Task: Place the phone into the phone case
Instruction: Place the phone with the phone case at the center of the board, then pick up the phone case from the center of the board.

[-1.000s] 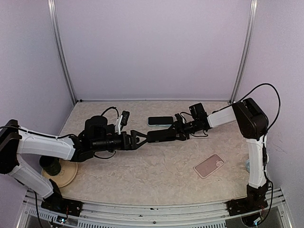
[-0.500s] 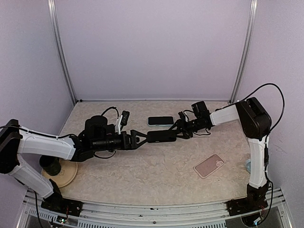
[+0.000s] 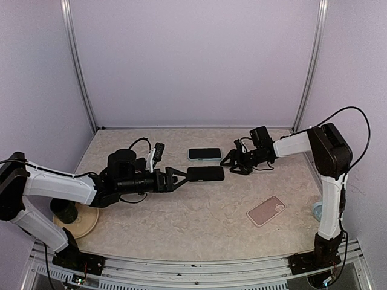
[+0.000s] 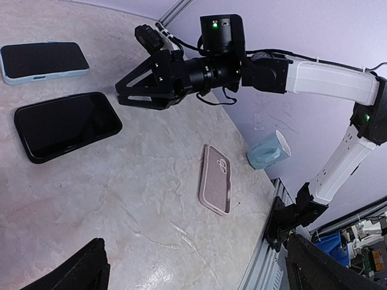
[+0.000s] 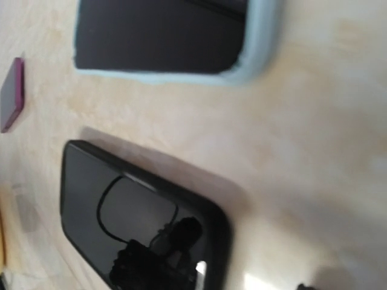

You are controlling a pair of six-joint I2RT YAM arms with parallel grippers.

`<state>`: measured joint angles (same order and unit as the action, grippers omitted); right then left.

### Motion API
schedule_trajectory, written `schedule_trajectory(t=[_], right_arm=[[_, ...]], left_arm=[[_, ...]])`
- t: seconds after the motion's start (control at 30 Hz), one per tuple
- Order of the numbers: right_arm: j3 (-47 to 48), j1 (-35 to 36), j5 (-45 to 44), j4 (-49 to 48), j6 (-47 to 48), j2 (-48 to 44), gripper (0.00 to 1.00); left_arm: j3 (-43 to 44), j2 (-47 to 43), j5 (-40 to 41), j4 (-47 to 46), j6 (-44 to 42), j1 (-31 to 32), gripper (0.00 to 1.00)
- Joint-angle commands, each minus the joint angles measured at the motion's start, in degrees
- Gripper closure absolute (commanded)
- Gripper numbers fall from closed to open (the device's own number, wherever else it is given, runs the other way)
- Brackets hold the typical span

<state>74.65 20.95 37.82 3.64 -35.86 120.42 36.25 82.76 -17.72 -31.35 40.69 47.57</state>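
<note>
Black and glossy, the phone (image 3: 205, 174) lies flat on the marbled table (image 3: 181, 229), in the gap between the two grippers. The left gripper (image 3: 180, 177) points at the phone's left short end. Its jaws are spread wide with nothing between them. Its tips hover well above the table, clear of that end. The right gripper (image 3: 230, 165) faces the phone's other short end from just past it, with its jaws apart, holding nothing and clear of the phone.

The pink phone case (image 3: 266, 211) lies flat and alone, well apart from both grippers, on the near side of the right gripper toward that arm's base. A second phone in a pale blue case (image 3: 204, 153) lies just on the far side of the black phone, parallel to it, ahead of the left gripper's tips and level with the right gripper. From the left wrist, a pale blue cup (image 4: 269, 150) stands near the table's edge, beyond the pink case.
</note>
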Motion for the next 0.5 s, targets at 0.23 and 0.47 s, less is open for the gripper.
schedule_trajectory(t=[0.23,0.47], right_arm=[[-12.08,-1.87,-10.13,4.95,4.78,-12.82,0.21],[-20.17,-1.94,-19.77,8.27,6.9,-23.09,0.21]], left_arm=[[-1.97,1.32,-1.17,-4.0,0.8,0.54,0.01],[-1.91,2.38,-0.96,-4.55,0.52,1.73,0.01]])
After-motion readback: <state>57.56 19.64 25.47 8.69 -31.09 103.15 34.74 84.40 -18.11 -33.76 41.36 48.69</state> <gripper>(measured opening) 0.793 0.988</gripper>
